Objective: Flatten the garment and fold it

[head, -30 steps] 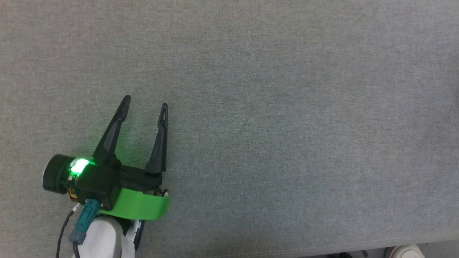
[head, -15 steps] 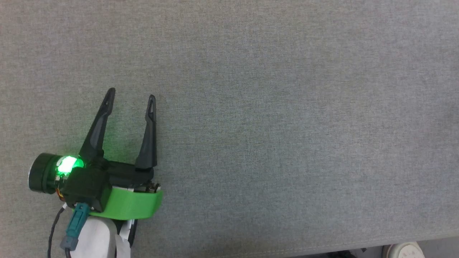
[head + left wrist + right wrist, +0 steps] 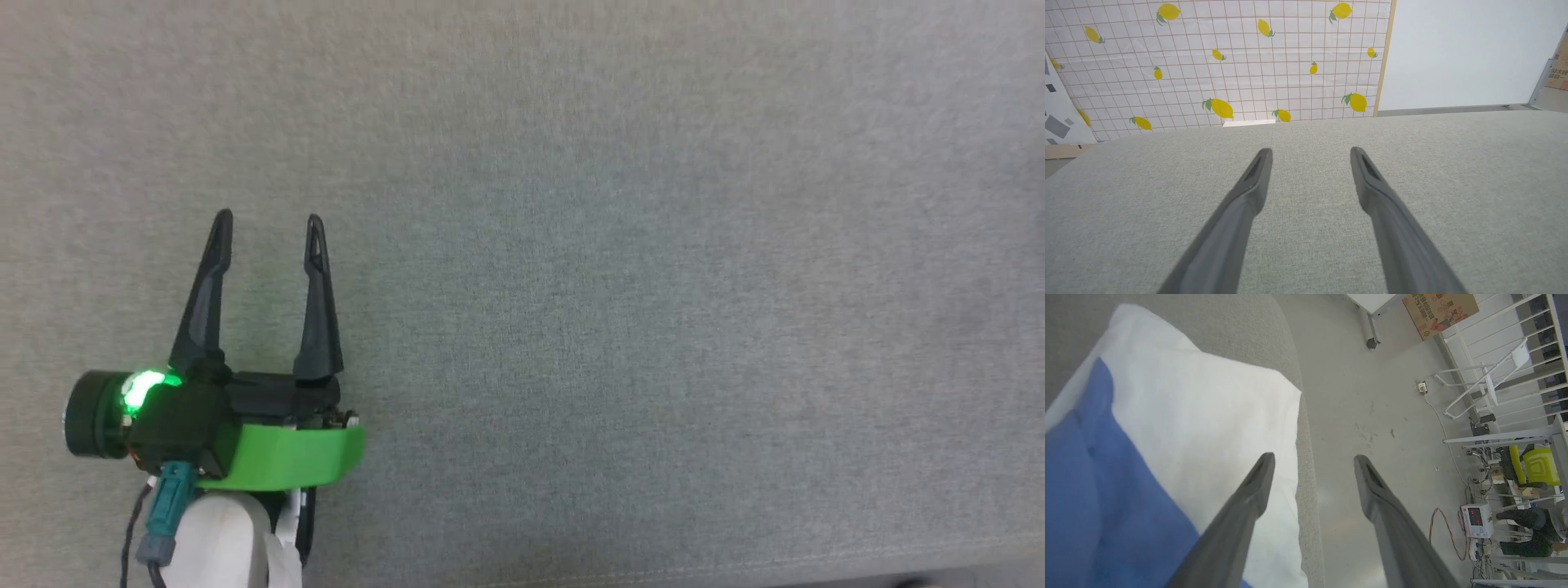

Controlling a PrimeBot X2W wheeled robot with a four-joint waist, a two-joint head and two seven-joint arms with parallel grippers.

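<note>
Two-tone garment lies loose at edge of tabletop
L gripper hovers over the grey top, fingers apart; R gripper, fingers also apart & gripping nothing, hangs above the white-&-blue garment, one finger over it, other over the floor.

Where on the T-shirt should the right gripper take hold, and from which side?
Probably the white corner of the garment, nearest the grey surface's edge, approached from the floor side: there the cloth lies flat with two free edges meeting, whereas the blue part looks puffed. The right gripper is open.
</note>
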